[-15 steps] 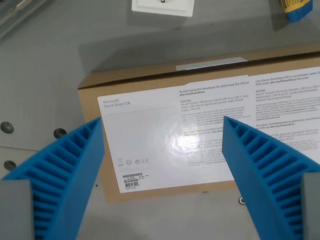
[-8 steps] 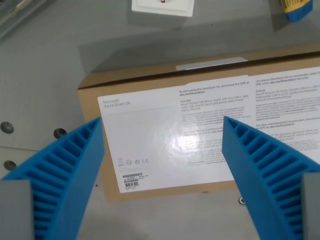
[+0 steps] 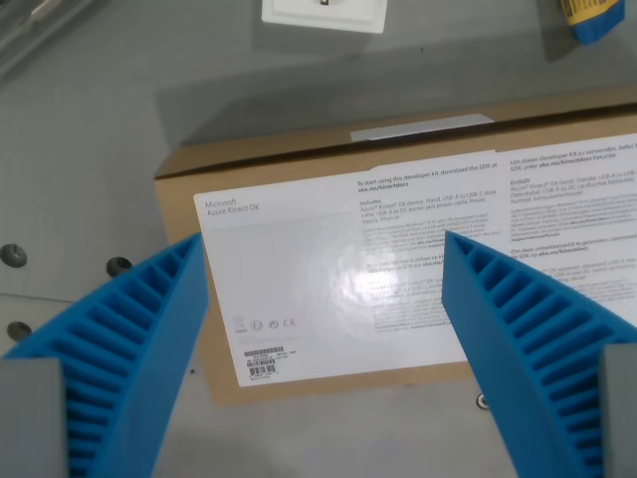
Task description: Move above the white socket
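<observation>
nearest, blue gripper (image 3: pixel 323 259) spread wide, holding nothing, hovering over cardboard box (image 3: pixel 398 249) rather than target. beyond box, on grey table (image 3: pixel 100 110), white socket (image 3: pixel 324 14) at top edge, so travel forward remains.

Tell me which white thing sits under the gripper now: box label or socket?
The white label on the cardboard box; it lies between the open gripper's blue fingers. The white socket is cropped at the wrist view's top edge.
</observation>
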Motion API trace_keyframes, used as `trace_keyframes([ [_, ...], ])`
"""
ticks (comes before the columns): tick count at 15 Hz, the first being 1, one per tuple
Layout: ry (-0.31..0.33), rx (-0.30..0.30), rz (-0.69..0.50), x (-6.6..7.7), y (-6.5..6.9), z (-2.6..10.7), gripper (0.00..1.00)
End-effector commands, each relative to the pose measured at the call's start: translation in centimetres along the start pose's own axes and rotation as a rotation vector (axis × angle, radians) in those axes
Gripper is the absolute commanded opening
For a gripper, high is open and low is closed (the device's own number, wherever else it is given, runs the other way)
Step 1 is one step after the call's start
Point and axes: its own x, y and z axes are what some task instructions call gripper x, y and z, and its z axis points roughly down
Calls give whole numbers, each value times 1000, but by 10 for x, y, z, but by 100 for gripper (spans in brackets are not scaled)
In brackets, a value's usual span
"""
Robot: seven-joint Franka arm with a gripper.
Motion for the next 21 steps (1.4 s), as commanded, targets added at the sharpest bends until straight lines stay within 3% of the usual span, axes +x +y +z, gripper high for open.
trace_keyframes([
  [1,7,-3,27,8,1,4,100],
  [21,-20,13,100,48,3,45,100],
])
